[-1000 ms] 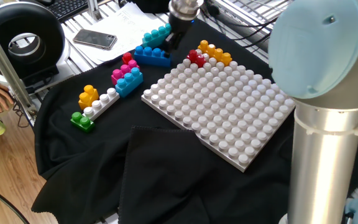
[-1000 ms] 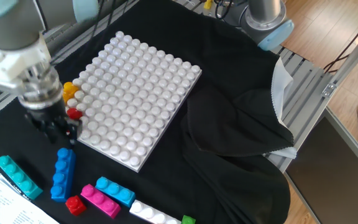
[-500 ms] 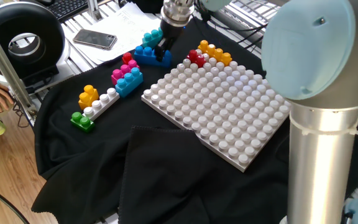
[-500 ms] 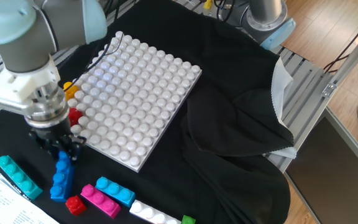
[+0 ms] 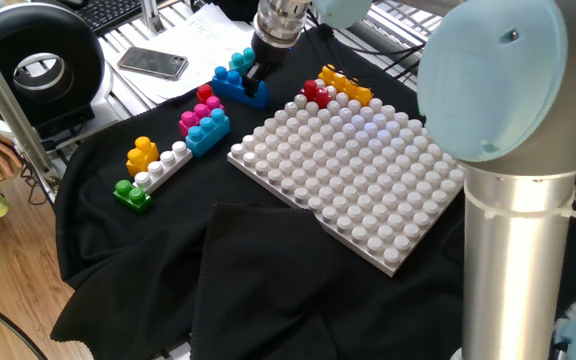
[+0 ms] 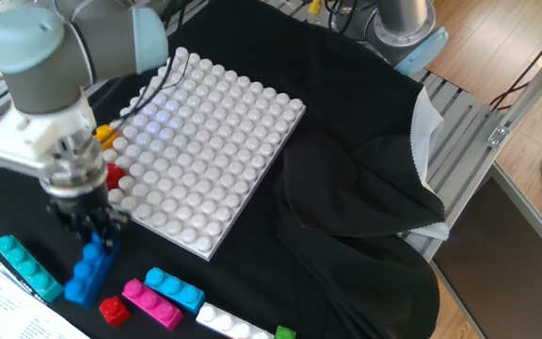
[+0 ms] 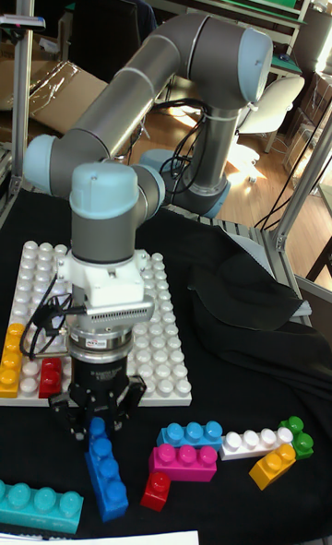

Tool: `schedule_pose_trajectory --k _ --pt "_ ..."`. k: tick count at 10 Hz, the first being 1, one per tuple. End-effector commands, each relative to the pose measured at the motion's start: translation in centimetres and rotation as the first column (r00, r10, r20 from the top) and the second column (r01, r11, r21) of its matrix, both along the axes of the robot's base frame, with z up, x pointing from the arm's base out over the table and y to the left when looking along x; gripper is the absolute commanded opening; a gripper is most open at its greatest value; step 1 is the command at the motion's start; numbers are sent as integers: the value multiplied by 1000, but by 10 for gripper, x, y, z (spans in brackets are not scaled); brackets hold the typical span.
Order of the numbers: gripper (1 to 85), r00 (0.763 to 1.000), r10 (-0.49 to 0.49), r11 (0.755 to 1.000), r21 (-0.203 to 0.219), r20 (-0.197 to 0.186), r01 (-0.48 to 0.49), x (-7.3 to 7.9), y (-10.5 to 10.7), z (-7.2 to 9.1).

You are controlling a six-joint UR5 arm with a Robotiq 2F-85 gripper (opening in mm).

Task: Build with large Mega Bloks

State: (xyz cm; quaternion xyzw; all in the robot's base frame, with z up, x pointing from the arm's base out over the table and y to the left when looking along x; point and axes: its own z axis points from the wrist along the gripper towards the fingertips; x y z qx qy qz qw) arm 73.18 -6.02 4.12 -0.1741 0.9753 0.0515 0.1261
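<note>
Now gripping one end of blue brick [image 6: 87, 270], still on black cloth [image 6: 346, 235]. Gripper [image 7: 97, 426] clamping it, fingers closed. Showing teal brick [image 7: 39, 502] just beside.

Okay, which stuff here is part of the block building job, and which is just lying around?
Part of the job:
blue brick, under the gripper
teal brick
pink brick
white brick
white baseplate

Just lying around:
phone
papers
black cloth
</note>
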Motion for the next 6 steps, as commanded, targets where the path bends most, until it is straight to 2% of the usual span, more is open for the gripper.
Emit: schedule_pose_trajectory --k 1,3,4,5,6 --pt "33 997 -60 998 6 -48 60 -27 -17 33" --pt "17 984 -158 987 13 -83 160 -45 -16 43" --pt "17 974 -207 978 7 -90 209 -53 -15 46" --pt "13 956 -268 962 11 -117 271 -67 -9 48" --pt "13 951 -283 958 12 -125 286 -76 -7 49"
